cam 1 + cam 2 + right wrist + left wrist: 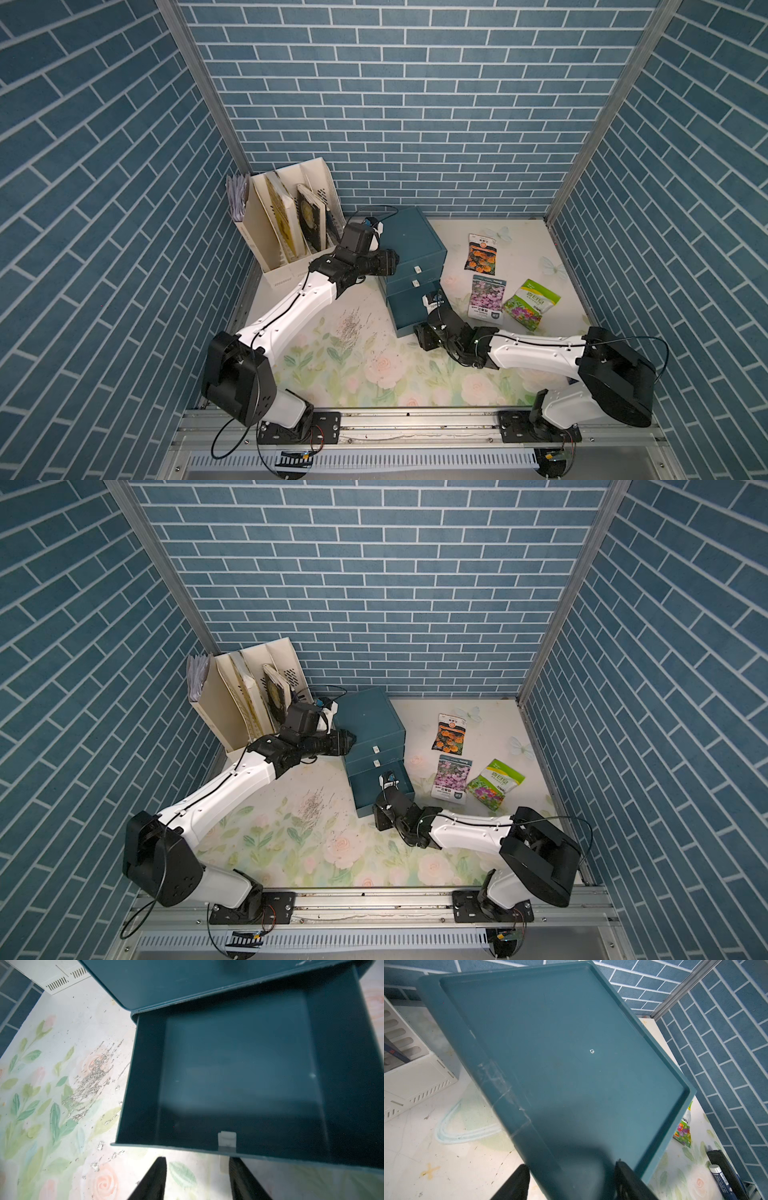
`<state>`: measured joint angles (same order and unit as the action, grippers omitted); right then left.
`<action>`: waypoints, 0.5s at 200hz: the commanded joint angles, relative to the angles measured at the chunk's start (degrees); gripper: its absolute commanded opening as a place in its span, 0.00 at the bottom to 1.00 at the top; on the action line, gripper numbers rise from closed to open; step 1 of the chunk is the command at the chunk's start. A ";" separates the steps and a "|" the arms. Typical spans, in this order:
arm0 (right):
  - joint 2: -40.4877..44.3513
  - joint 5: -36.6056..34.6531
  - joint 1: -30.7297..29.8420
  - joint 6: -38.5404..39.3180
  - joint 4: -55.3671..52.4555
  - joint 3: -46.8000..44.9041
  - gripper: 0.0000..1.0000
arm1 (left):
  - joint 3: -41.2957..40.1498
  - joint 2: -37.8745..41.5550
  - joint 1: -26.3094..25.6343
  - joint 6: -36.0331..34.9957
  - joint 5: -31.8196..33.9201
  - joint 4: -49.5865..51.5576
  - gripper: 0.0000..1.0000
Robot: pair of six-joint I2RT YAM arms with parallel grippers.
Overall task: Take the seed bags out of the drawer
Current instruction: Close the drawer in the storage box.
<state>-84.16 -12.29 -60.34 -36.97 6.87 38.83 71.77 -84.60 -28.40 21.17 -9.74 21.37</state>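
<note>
Three glossy seed packets lie flat on the floral surface [353,353], right of the dark teal three-drawer cabinet [411,237]:
- dark packet with orange blooms [482,254]
- white packet with purple blooms [488,297]
- green-white packet [531,304]

Their lettering is too small to read. The bottom drawer [239,1064] is pulled out. The right hand [197,1159] is parted and empty before it. The left hand [571,1164] straddles the cabinet corner; whether it grips cannot be told.

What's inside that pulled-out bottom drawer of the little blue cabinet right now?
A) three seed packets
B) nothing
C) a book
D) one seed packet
B: the right wrist view shows the drawer with a bare floor, and in a top view the orange-bloom bag, purple-bloom bag and green-white bag lie on the table beside the cabinet.
</note>
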 commanded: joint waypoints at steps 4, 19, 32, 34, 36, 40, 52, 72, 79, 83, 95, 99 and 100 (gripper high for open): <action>-1.31 -2.34 0.48 2.77 3.93 1.38 0.52 | -1.19 -3.13 -0.26 -2.70 -0.02 7.99 0.68; -2.02 -2.55 0.97 3.42 4.99 1.51 0.52 | -1.14 -3.20 -0.31 -2.80 0.07 8.12 0.68; -2.74 -2.65 1.43 4.26 6.08 1.77 0.52 | -1.15 -3.20 -0.26 -2.89 -0.02 8.17 0.68; -2.80 -2.65 1.53 4.40 6.25 1.91 0.52 | -1.11 -3.20 -0.25 -2.89 0.05 8.17 0.68; -2.93 -2.65 1.60 4.51 6.40 1.88 0.52 | -1.11 -3.16 -0.25 -2.89 0.02 8.17 0.68; -3.10 -2.65 1.88 4.76 6.69 2.01 0.52 | -1.13 -3.20 -0.29 -2.84 0.06 8.17 0.68; -3.88 -2.65 2.55 5.55 7.69 2.22 0.52 | -1.11 -3.20 -0.25 -2.89 0.05 8.25 0.68; -5.03 -2.52 3.90 6.47 9.57 2.51 0.51 | -0.93 -3.30 -0.28 -3.06 0.15 8.51 0.68; -5.32 -2.33 4.24 6.71 10.41 2.52 0.51 | -0.77 -3.38 -0.30 -3.12 0.31 8.68 0.68; -5.40 -2.30 4.54 6.92 11.07 2.36 0.51 | -0.67 -3.38 -0.20 -3.23 0.33 8.77 0.68; -6.06 -1.91 5.11 7.55 12.67 2.31 0.51 | -0.49 -3.46 -0.17 -3.33 0.53 9.04 0.68; -6.41 -1.79 5.29 7.69 13.03 2.43 0.51 | -0.53 -3.46 -0.18 -3.33 0.59 9.04 0.68; -6.48 -1.78 5.30 7.74 13.10 2.50 0.51 | -0.55 -3.46 -0.17 -3.33 0.59 9.09 0.68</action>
<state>-88.95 -13.39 -56.14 -32.36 15.31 39.83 72.42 -84.90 -28.40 20.73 -9.74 22.11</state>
